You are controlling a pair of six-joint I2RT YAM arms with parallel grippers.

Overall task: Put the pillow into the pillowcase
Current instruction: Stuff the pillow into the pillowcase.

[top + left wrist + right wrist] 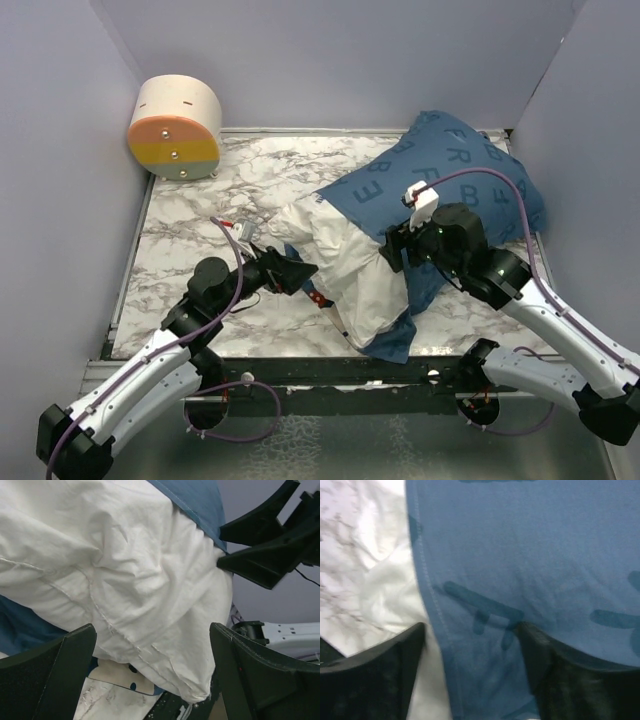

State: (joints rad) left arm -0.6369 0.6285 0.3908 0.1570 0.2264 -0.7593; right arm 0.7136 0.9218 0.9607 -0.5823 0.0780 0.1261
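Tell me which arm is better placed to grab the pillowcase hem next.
Right, probably. The right claw, open, sits directly over the pillowcase hem, with the stitched edge inside its opening. The left claw, also open, faces only the bare pillow end sticking out.

Pillow (pixel 345 275) far half inside pillowcase (pixel 455 175), R side of table (pixel 190 220). Near end sticks out toward front edge. Round box (pixel 176 128) in far-L corner, well apart.
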